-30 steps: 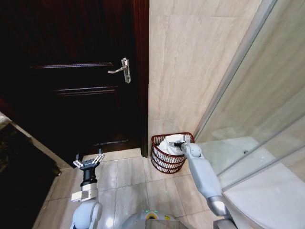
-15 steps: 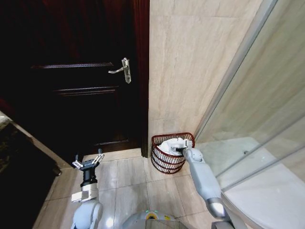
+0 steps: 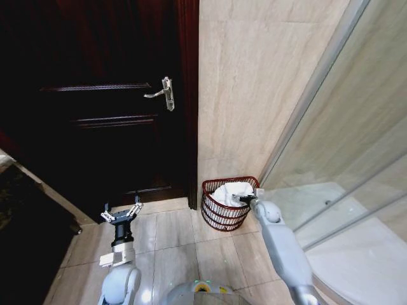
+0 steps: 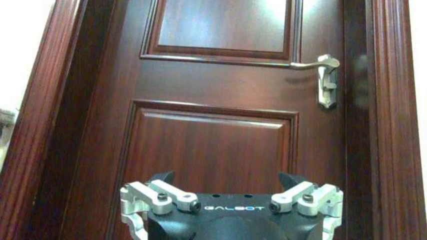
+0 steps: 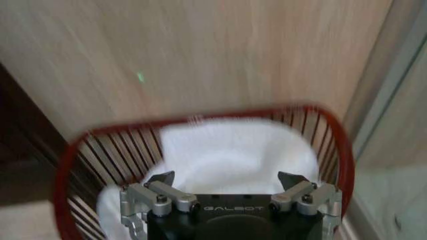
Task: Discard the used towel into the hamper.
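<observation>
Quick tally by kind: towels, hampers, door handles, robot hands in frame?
Towels: 1, the white towel, lying in the hamper
Hampers: 1, the red wire hamper
Door handles: 1, the door handle
Robot hands: 2, left hand, right hand
Total: 5

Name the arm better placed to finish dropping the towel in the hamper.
Right. Its end effector is open at the hamper rim, over the towel inside. The left end effector faces the door.

Head camera high, facing down at door point(image 3: 95, 108), left wrist sharing it closer point(image 4: 220, 115)
</observation>
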Tool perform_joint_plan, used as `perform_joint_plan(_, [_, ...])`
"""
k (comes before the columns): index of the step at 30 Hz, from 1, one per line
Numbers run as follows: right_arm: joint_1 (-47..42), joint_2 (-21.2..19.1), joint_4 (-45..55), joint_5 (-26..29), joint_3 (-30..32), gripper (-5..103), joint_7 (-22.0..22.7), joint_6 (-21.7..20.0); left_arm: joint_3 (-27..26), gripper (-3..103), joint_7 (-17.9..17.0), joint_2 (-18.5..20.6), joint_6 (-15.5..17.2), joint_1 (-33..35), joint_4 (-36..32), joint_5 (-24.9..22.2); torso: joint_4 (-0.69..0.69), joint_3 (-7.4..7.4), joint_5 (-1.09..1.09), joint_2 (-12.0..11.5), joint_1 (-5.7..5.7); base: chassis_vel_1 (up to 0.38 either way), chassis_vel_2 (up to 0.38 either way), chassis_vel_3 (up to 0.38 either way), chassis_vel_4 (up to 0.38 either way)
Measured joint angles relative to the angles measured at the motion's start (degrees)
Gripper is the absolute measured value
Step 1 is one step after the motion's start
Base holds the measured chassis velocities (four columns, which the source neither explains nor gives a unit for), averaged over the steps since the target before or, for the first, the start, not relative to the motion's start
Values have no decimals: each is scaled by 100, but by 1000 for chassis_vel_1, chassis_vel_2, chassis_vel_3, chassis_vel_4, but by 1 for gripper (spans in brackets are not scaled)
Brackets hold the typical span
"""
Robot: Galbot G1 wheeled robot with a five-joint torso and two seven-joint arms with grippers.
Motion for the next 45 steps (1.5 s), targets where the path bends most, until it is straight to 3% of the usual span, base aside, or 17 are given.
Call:
perform_joint_plan(1, [-114, -11, 217, 9, 23, 100, -1, 140, -8, 100, -13, -4, 40, 1, -18, 2, 0, 0, -1, 0, 0, 0, 0, 0, 0])
perform_joint_plan(3, [-447, -1, 723, -124, 86, 100, -86, 890, -27, 100, -57, 0, 163, -5, -57, 23, 1, 0, 0, 0, 0, 0, 0, 0, 0])
perform_joint_plan(4, [-447, -1, 723, -124, 86, 100, -86, 890, -27, 100, -57, 0, 163, -5, -57, 23, 1, 0, 0, 0, 0, 0, 0, 0, 0])
perform_joint_plan(6, [-696, 45, 1012, -340, 109, 100, -131, 1585, -34, 100, -87, -1, 217, -46, -61, 45, 0, 0, 0, 0, 0, 0, 0, 0, 0])
perform_joint_plan(7, [-696, 45, 1012, -340, 109, 100, -131, 1585, -34, 100, -87, -1, 217, -46, -61, 45, 0, 0, 0, 0, 0, 0, 0, 0, 0])
perform_joint_plan(9, [-1017, 130, 1370, -740, 204, 100, -207, 2257, -33, 100, -103, 3, 287, -88, -62, 54, 1, 0, -1, 0, 0, 0, 0, 0, 0])
perform_joint_plan(11, [-1064, 143, 1421, -805, 226, 100, -229, 2338, -31, 100, -105, 5, 296, -93, -62, 55, 1, 0, -1, 0, 0, 0, 0, 0, 0])
perform_joint_plan(13, [-1371, 216, 1744, -1175, 383, 100, -324, 2698, 1, 100, -73, 22, 332, -122, -29, 67, 1, 0, 0, 0, 0, 0, 0, 0, 0])
perform_joint_plan(20, [-1991, 335, 2275, -1520, 627, 100, -312, 2998, 49, 100, 65, 52, 416, -222, 155, 68, 0, -1, -1, 0, 0, 0, 0, 0, 0])
perform_joint_plan(27, [-2608, 432, 2691, -1831, 885, 100, -387, 3623, 105, 100, 451, 308, 434, -346, 388, -405, 0, -1, -1, 0, 0, 0, 0, 0, 0])
perform_joint_plan(45, [-3170, 810, 3340, -1992, 745, 100, -377, 3560, 193, 100, 525, 495, 417, -368, 358, -405, 0, 0, 0, 0, 0, 0, 0, 0, 0])
